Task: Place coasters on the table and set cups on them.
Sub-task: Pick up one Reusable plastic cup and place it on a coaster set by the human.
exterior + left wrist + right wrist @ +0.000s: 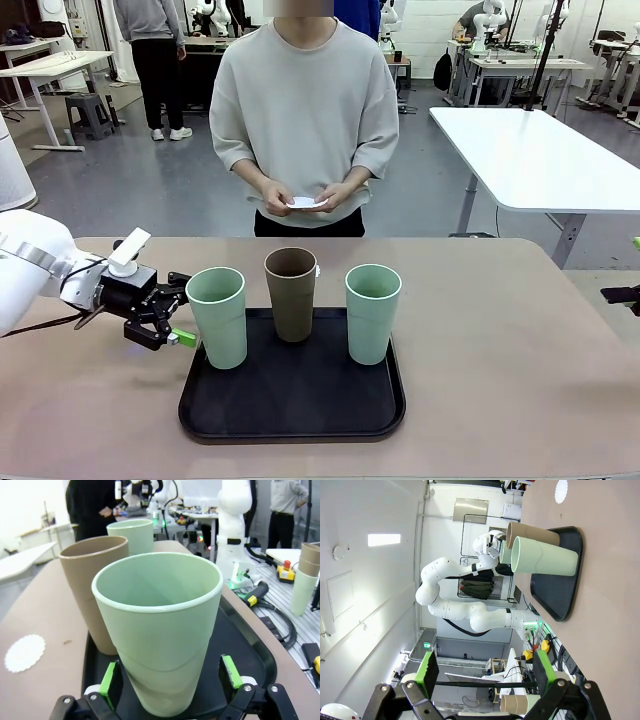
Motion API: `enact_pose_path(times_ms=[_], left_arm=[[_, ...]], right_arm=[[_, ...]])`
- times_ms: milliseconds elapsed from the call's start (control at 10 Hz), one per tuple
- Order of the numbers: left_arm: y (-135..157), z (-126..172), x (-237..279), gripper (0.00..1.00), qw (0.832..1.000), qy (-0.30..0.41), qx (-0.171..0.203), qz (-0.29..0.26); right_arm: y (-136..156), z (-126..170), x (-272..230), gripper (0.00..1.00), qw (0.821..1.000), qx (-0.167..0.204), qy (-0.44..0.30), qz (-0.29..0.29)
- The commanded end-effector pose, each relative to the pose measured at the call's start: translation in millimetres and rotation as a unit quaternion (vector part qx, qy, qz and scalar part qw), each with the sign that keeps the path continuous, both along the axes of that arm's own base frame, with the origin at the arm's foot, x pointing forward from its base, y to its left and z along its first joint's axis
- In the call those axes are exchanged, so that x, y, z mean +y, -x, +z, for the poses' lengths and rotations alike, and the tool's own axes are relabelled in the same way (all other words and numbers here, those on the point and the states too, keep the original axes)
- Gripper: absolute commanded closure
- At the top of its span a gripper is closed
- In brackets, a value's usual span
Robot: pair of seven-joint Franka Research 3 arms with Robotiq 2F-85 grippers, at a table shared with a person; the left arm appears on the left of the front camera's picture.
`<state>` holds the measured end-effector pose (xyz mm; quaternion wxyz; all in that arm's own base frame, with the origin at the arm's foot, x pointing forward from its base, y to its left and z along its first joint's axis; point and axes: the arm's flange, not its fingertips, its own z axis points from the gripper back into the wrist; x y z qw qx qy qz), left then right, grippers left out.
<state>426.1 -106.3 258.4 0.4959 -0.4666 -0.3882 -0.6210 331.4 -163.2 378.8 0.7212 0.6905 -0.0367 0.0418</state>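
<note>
left pincer [180, 311] open, jaws either side of the left green cup [218, 316] on the tray [300, 395], not clamped: lined up to lift it. one coaster [25, 652] lies on the worktop [500, 350] beyond the tray. right pincer [482, 672] open, empty.

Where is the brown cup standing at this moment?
In the front view the brown cup stands upright at the back middle of the black tray, between the left mint green cup and the right mint green cup.

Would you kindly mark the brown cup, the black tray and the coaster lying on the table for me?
brown cup [291, 295]: front view, its side wall.
black tray [300, 400]: front view, bare floor near the front.
coaster [25, 653]: left wrist view, its centre.
</note>
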Motion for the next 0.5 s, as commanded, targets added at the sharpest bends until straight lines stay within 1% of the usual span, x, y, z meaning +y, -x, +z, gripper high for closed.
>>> enact_pose_path(times_ms=[0,400], left_arm=[[-2.8,-5.4,-5.3,0.00,1.000,0.004,-0.023,-0.018],[-1.2,-12.1,-17.4,0.00,0.999,0.015,-0.020,-0.028]], right_arm=[[-1.0,0.6,-1.2,0.00,1.000,-0.001,-0.007,0.000],[-1.0,0.6,-1.2,0.00,1.000,-0.001,-0.007,0.000]])
